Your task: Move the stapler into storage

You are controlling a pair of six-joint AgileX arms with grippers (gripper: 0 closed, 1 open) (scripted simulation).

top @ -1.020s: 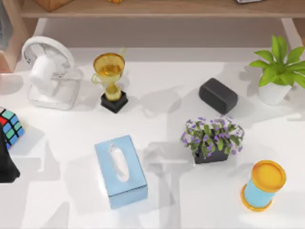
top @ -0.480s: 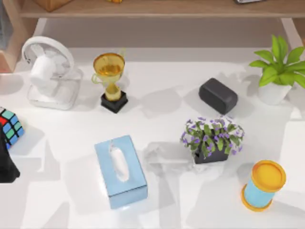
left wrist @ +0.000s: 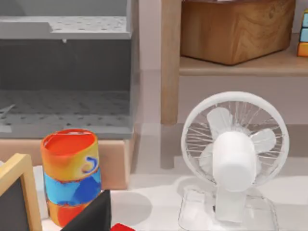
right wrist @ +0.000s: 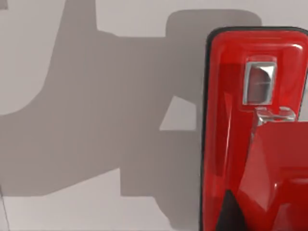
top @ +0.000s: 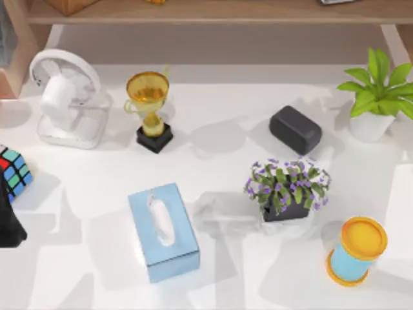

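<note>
Red stapler (right wrist: pixel 240 125) is held above the white table (right wrist: pixel 72 57) by the right gripper.

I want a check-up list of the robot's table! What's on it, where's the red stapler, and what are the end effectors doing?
Surface: white table, crossed by grey shadows.
Job's things: red stapler close under the right wrist camera, held above the white surface.
Clutter: white fan, gold trophy, black rounded block, potted green plant, purple flower pot, blue tissue box, yellow-lidded blue cup, colour cube, orange and blue can.
End effectors: dark gripper fingertips in both wrist views, the right gripper holding the red stapler.
Cables: nothing seen.
Surroundings: wooden shelf behind the table; wooden box on it.
</note>
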